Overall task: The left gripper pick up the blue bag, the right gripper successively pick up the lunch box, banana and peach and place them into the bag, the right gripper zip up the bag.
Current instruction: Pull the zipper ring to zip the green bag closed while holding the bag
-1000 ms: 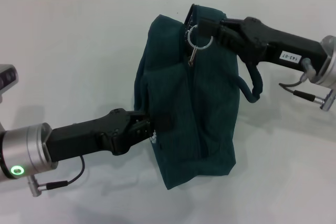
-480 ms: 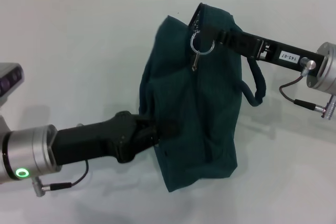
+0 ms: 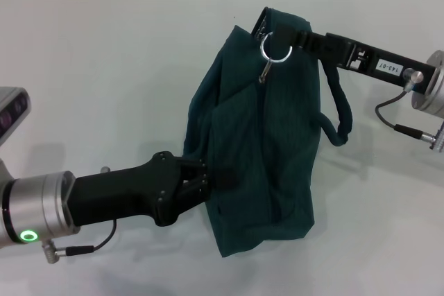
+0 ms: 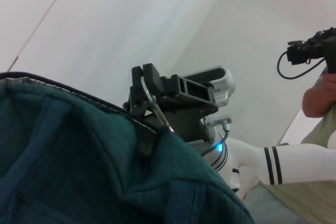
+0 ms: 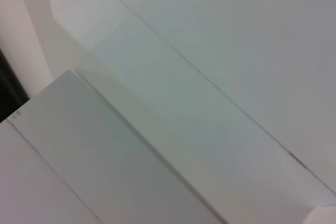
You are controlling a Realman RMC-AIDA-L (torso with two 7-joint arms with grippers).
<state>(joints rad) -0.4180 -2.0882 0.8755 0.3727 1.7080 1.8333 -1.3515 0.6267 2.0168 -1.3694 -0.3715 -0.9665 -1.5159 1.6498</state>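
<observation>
Left gripper clamped on the blue bag, held up over the white table. Right gripper pinches the ring pull at the top edge (bag looks zipped).

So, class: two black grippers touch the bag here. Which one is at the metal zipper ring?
The right gripper, at the blue bag's far top edge, holding the ring pull. The left gripper grips the bag's near side instead.
</observation>
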